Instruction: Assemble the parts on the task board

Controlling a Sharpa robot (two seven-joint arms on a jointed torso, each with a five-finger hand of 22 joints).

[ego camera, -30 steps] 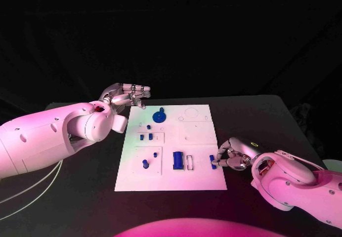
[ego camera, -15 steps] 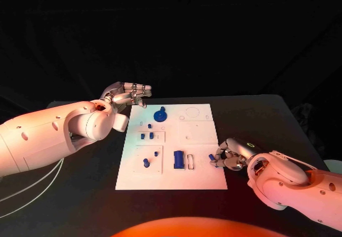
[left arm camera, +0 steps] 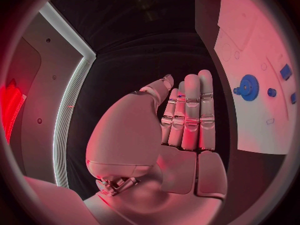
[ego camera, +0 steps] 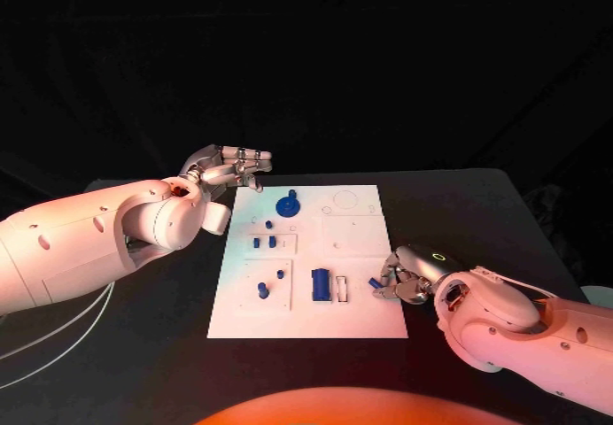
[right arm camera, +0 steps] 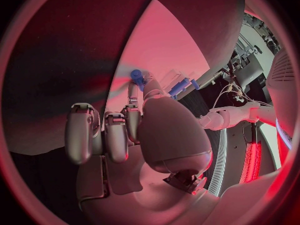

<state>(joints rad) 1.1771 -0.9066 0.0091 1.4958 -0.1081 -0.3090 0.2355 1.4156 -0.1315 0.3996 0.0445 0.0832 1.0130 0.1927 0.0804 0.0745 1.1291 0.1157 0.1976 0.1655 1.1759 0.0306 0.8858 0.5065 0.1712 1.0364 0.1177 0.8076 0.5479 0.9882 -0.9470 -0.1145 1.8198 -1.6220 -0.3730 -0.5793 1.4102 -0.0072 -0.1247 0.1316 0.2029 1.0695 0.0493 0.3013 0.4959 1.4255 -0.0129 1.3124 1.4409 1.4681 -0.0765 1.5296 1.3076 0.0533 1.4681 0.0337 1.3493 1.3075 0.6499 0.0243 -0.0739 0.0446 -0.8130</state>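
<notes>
White rectangular task board lies in the middle of the black table. The robot's right hand, at about four o'clock from the board's centre, sits at the board's right edge and pinches a small blue peg-shaped part between thumb and a fingertip; its other fingers curl inward. The left hand, at about eleven o'clock just off the board's far left corner, holds nothing, its fingers straight and pressed side by side. On the board rest a round blue gear, a blue rectangular block, and several small blue pegs.
</notes>
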